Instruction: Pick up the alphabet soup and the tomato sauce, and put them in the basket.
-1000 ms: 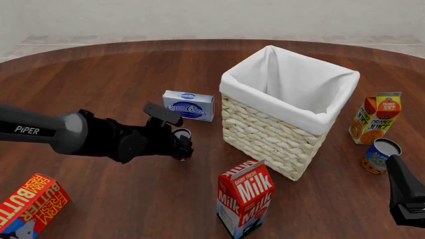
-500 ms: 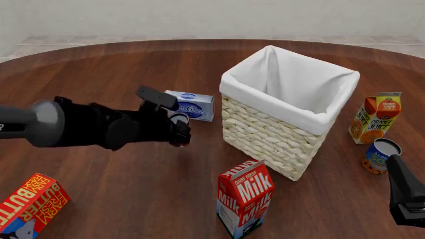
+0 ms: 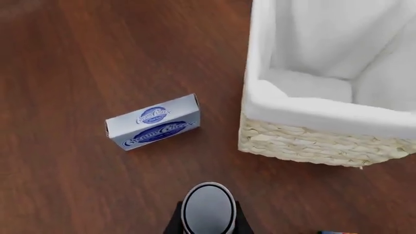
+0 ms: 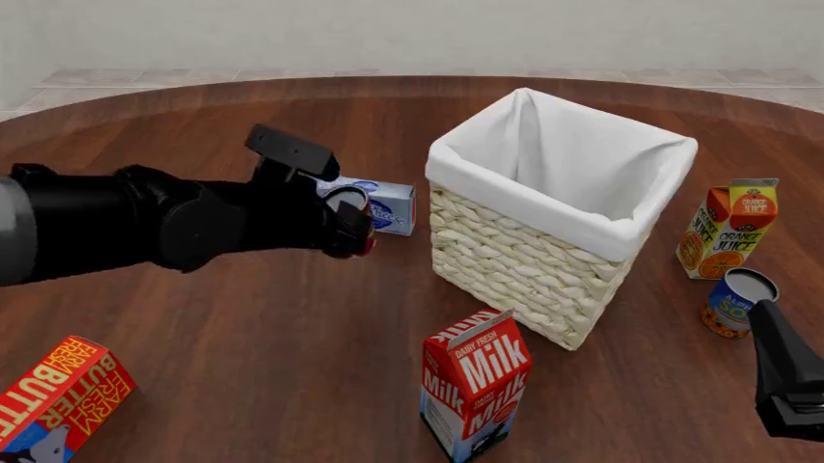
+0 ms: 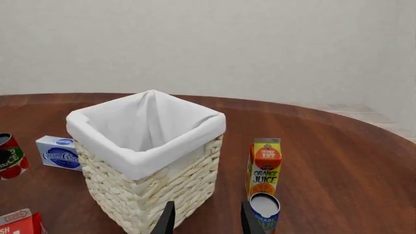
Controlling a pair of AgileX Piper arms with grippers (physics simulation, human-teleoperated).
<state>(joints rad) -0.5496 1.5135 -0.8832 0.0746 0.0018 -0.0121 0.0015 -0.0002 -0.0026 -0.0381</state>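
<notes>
Left of the basket (image 4: 562, 207), the left gripper (image 4: 350, 227) squeezes the tomato sauce (image 4: 347, 210) just above the table, below the rim. Far right, the alphabet soup (image 4: 738, 300) waits by the open right gripper (image 5: 205, 218).

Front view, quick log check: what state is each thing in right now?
tomato sauce: held above the table by left gripper
alphabet soup: upright on table, untouched
basket: upright, nothing inside
right gripper: open, holds nothing
milk carton: upright
orange juice carton: upright
cream cheese box: resting on table
</notes>
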